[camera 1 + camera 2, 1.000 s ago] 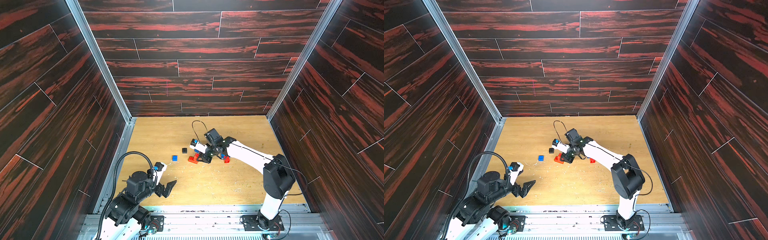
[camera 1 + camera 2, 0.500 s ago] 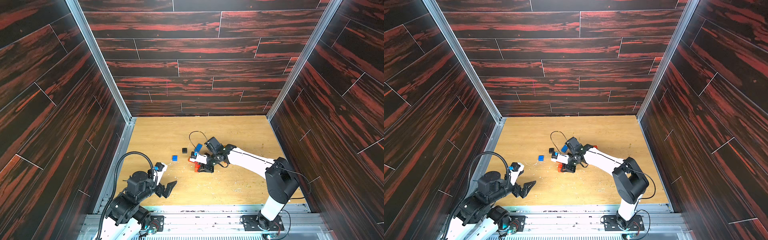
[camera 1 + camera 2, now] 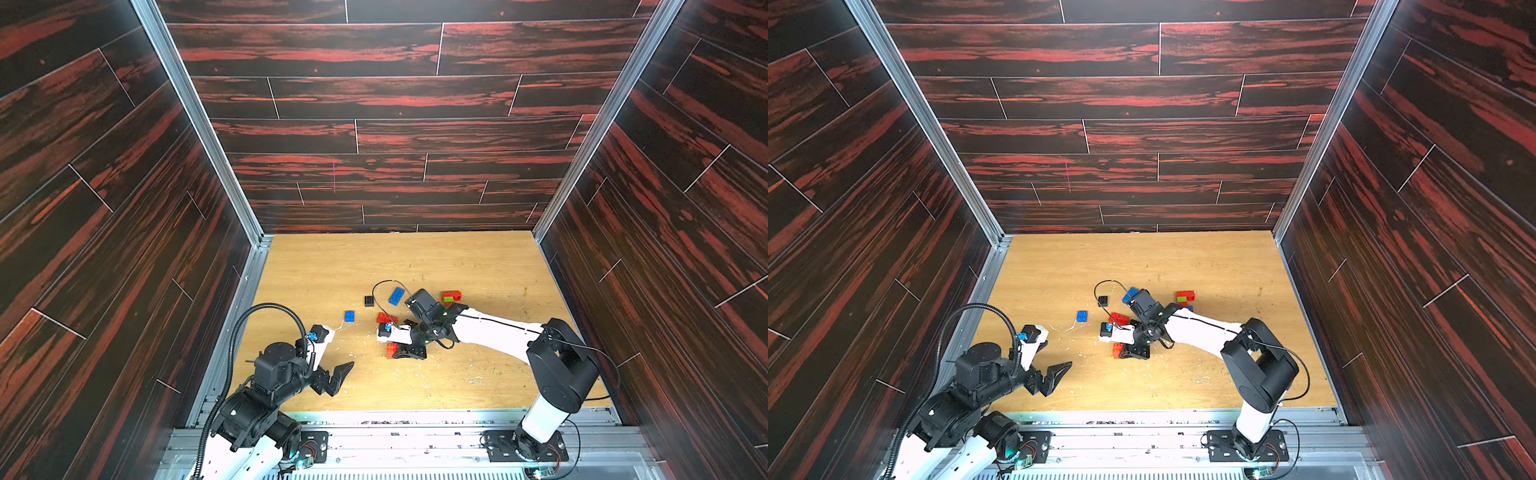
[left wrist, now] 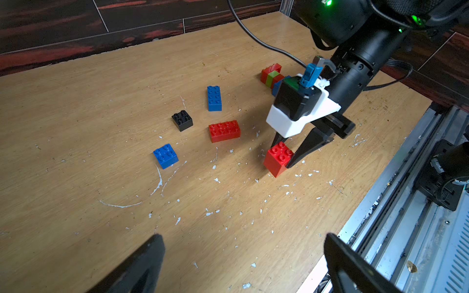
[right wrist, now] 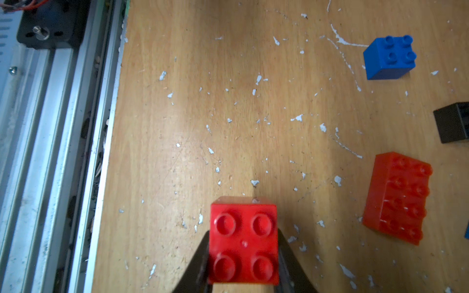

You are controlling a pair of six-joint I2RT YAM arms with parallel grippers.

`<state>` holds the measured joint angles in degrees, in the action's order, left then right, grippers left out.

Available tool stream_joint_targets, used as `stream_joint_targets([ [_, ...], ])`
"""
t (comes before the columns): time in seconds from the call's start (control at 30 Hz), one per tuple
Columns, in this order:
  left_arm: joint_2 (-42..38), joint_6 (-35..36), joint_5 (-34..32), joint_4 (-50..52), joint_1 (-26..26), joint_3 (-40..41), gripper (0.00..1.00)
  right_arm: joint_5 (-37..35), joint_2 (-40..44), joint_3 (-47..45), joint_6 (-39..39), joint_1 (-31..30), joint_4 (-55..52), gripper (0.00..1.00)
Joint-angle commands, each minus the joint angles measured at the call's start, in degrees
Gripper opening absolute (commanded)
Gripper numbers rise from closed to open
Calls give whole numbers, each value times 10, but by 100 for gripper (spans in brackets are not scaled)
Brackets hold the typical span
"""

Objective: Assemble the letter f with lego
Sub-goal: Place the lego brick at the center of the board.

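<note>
The right gripper jaws clamp the small red square plastic brick by smooth sides (left gripper jaws apart), so pressing could twist it loose.

Lab robot cell, panelled walls, aluminium frame

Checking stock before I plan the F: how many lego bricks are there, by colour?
Red: 4, held red brick, red oblong, two in the far stack
Blue: 3, blue oblong, blue square, third blue brick half hidden beside that stack
Black: 1
Lime green: 1, in the stack
Total: 9; stack count uncertain
</note>
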<state>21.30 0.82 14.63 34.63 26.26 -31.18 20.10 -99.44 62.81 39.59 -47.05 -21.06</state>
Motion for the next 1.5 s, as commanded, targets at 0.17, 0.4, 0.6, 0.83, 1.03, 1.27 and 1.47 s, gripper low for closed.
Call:
stream_joint_targets([
  [0.17, 1, -3, 7, -5, 1, 4, 100, 8, -40, -16, 7, -4, 47, 27],
  [0.4, 1, -2, 6, -4, 1, 4, 100, 13, -67, -9, 5, -5, 58, 27],
  [0.6, 0, -4, 5, -4, 0, 4, 100, 13, -81, -1, 4, -5, 52, 30],
  [0.83, 0, -4, 6, -4, 0, 4, 100, 8, -88, -1, 3, -5, 51, 45],
  [1.03, -1, -3, 6, -4, 1, 4, 100, 3, -93, 7, -6, -7, 39, 59],
  [1.27, -1, -3, 7, -4, 1, 4, 100, -25, -78, 30, -31, -9, 5, 63],
  [1.47, -1, -4, 6, -4, 1, 4, 100, -24, -37, 50, -39, -9, -43, 64],
])
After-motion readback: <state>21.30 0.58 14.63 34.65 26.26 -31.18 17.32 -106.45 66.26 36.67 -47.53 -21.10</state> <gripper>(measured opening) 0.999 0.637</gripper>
